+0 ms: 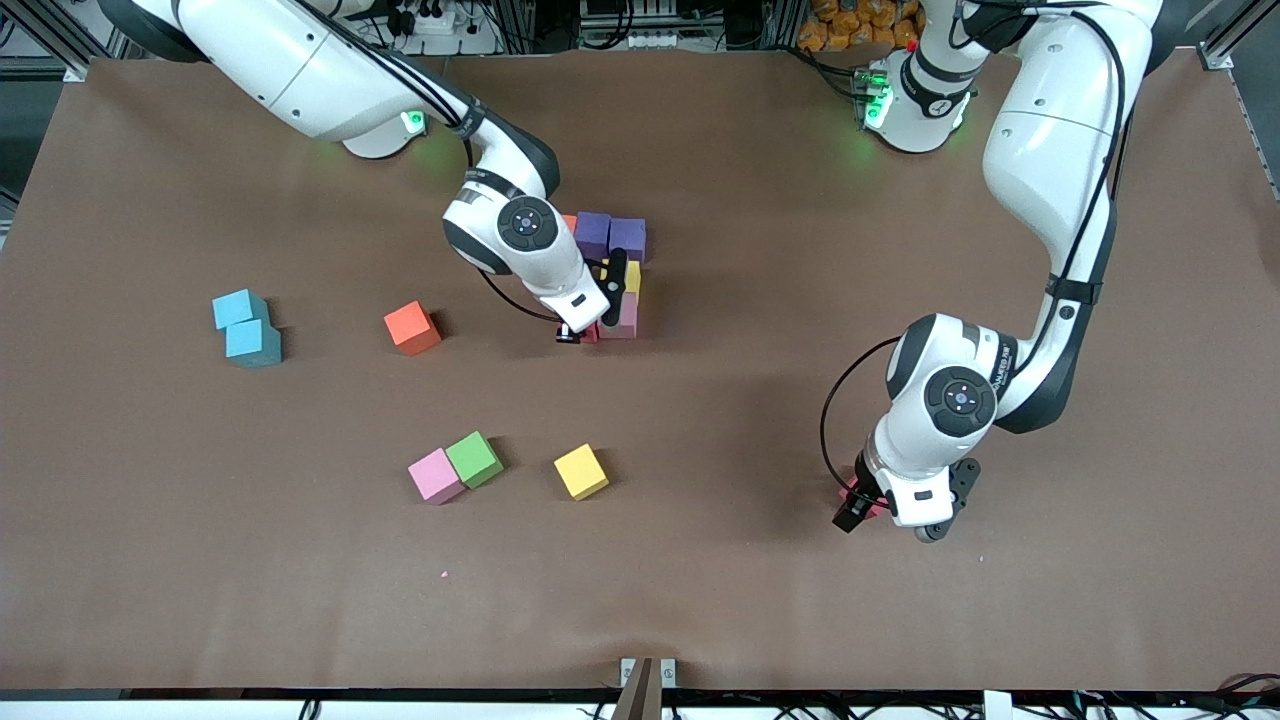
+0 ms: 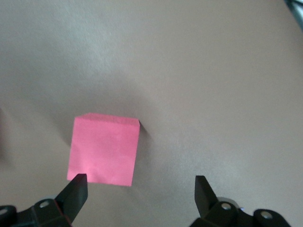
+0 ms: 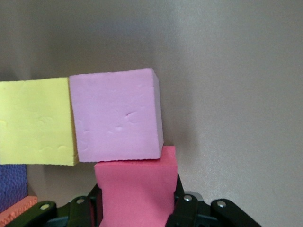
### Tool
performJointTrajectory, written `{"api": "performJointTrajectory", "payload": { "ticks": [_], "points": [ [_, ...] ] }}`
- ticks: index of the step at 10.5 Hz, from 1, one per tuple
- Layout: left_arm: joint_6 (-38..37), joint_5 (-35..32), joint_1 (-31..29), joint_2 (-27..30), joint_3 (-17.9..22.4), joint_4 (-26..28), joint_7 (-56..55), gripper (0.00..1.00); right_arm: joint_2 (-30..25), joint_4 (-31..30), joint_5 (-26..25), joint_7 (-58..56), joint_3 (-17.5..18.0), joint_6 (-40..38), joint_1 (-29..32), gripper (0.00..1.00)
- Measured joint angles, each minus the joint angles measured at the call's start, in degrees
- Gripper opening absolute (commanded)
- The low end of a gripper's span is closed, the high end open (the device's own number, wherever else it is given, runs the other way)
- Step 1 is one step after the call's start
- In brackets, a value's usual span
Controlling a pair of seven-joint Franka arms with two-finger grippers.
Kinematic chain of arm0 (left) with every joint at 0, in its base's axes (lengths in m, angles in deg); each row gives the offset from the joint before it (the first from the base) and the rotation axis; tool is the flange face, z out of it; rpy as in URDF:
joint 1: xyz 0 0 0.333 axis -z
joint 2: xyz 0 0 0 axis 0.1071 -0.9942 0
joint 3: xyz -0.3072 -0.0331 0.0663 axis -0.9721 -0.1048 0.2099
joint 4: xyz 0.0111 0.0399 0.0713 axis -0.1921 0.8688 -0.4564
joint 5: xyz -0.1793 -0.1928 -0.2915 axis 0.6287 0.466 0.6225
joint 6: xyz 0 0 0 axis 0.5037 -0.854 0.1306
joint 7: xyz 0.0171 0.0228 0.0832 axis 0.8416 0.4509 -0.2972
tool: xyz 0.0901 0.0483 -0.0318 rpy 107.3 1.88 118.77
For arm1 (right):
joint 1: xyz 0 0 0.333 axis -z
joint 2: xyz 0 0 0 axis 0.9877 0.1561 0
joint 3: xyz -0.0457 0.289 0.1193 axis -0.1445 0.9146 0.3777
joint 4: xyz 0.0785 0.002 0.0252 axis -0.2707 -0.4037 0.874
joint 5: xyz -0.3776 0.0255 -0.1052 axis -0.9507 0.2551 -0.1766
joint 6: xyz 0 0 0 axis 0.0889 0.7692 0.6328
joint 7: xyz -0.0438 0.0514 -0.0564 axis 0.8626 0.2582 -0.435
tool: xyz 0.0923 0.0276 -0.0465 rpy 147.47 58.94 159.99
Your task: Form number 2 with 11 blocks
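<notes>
I take the partial number 2 (image 1: 612,275) as my landmark: a cluster of matte foam cubes set edge to edge near the middle of the brown surface (image 1: 700,580), with two purple cubes (image 1: 610,236) in its row farthest from the front camera, and a yellow cube (image 1: 631,276) and a pink cube (image 1: 626,314) nearer.

The right end effector (image 1: 590,330) is at the cluster's nearest edge, clamped on a crimson-red cube (image 3: 136,189). In the right wrist view this cube touches the pink cube's lower face, offset toward one corner, not yet flush. The coming move, as I judge it, turns on this offset: the held cube must square up under the pink cube and sit edge to edge before release.

The left end effector (image 1: 893,515) is well apart from the cluster, toward the left arm's end of the surface, jaws wide. In the left wrist view the second crimson-red cube (image 2: 104,149) lies on the surface off-centre, close to one fingertip (image 2: 75,189) and not between the jaws.

Loose blocks nearer the front camera than the cluster: a yellow cube (image 1: 581,471), a green cube (image 1: 473,459) touching a pink cube (image 1: 436,475), and an orange cube (image 1: 412,327) toward the right arm's end. Two light-blue cubes (image 1: 246,327) lie farther out that way.

All cubes are equal in size, soft-edged, dull in finish, with no long axis.
</notes>
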Motion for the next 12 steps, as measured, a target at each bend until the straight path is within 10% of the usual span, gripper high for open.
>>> {"api": "performJointTrajectory", "payload": {
  "ticks": [3,5,12],
  "points": [
    [-10.5,-1.0,-2.5,5.2,0.1,-0.3,6.1,1.00,0.0,0.0,0.0,0.0,0.1,0.0,-0.1,0.33],
    [-16.7,-0.8,-3.2,9.7,-0.1,0.2,6.5,1.00,0.0,-0.1,0.0,0.0,0.1,0.0,-0.1,1.00],
    [-21.7,2.1,-8.7,22.9,-0.7,9.5,19.5,1.00,-0.8,0.4,0.0,0.1,-0.1,-0.1,1.1,1.00]
  ]
}}
